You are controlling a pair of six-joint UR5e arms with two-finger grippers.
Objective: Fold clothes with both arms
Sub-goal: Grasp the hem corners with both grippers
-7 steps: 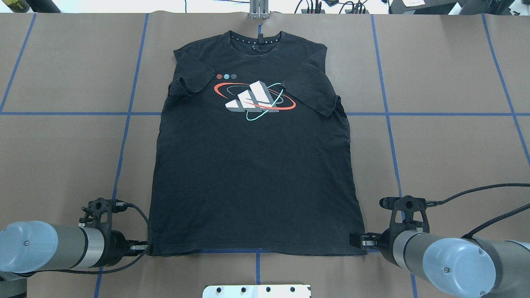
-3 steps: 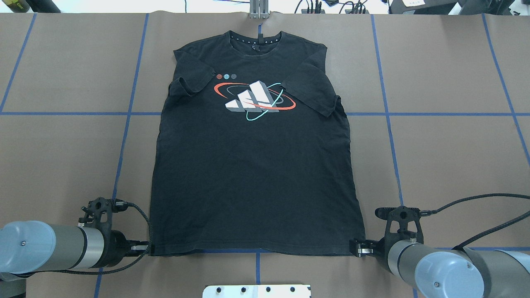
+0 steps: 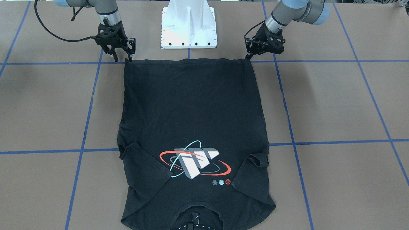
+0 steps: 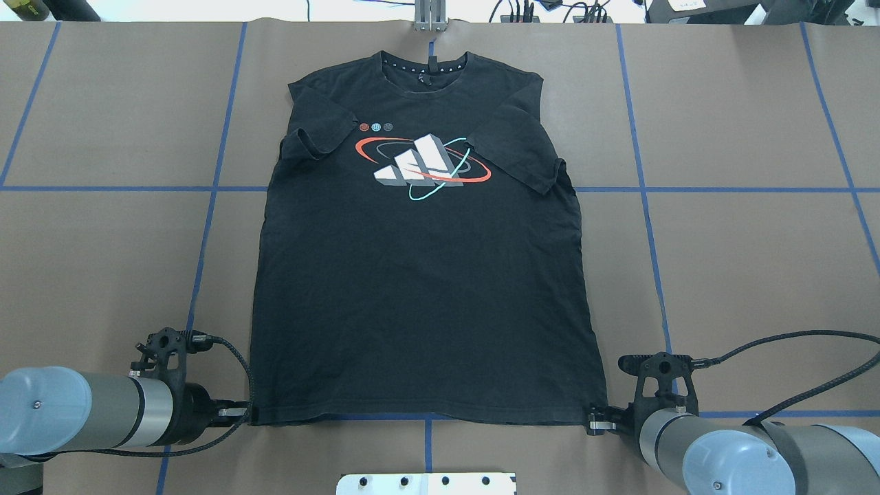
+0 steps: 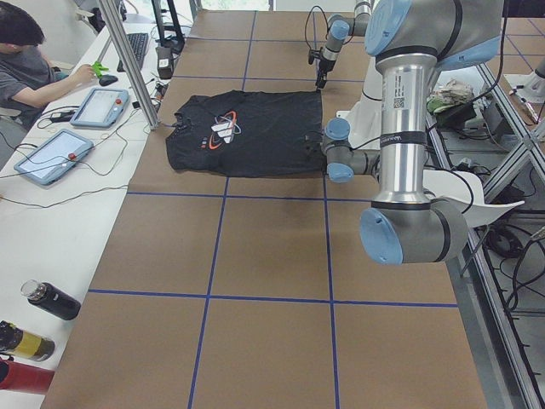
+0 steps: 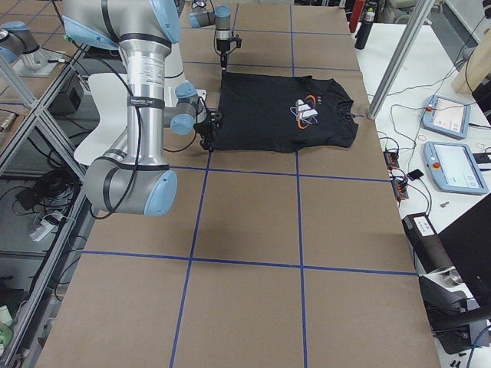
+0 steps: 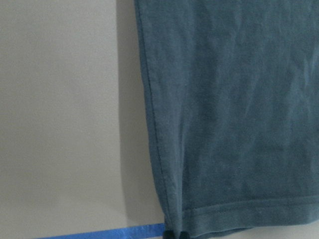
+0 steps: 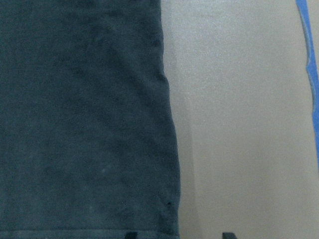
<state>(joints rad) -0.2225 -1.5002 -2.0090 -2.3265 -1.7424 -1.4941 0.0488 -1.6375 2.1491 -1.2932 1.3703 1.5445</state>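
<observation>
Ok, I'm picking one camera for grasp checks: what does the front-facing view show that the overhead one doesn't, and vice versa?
Front-facing only: the whole white pedestal. Overhead only: the full collar and the metal bracket at the far edge of the table. Both: the black T-shirt flat, graphic up, and a gripper at each hem corner.
</observation>
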